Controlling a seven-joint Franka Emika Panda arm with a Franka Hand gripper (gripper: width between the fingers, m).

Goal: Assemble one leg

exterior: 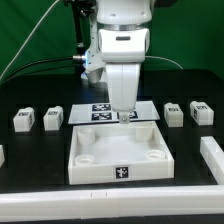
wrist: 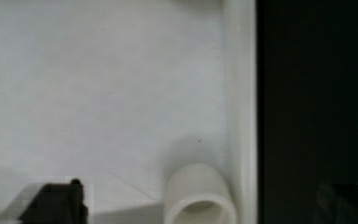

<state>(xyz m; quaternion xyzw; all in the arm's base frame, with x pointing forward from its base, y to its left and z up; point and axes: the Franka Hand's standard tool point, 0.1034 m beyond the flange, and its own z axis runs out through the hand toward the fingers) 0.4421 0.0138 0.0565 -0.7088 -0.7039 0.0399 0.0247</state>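
Four small white legs with black-and-white markers stand on the black table: two at the exterior view's left [exterior: 23,120] [exterior: 53,118] and two at its right [exterior: 173,113] [exterior: 201,111]. The large white tray-shaped piece [exterior: 95,172] lies in the middle. My gripper [exterior: 124,116] hangs low over the tray's far edge, well apart from every leg. In the wrist view my gripper [wrist: 204,205] is open and empty. Its dark fingers [wrist: 55,203] stand wide apart on either side of a round corner socket [wrist: 201,198] of the tray [wrist: 105,90]. No leg shows in the wrist view.
The marker board [exterior: 100,106] lies behind the tray, partly hidden by the arm. A long white part [exterior: 212,157] lies at the exterior view's right edge and another white part [exterior: 2,155] at its left edge. Cables run behind the arm.
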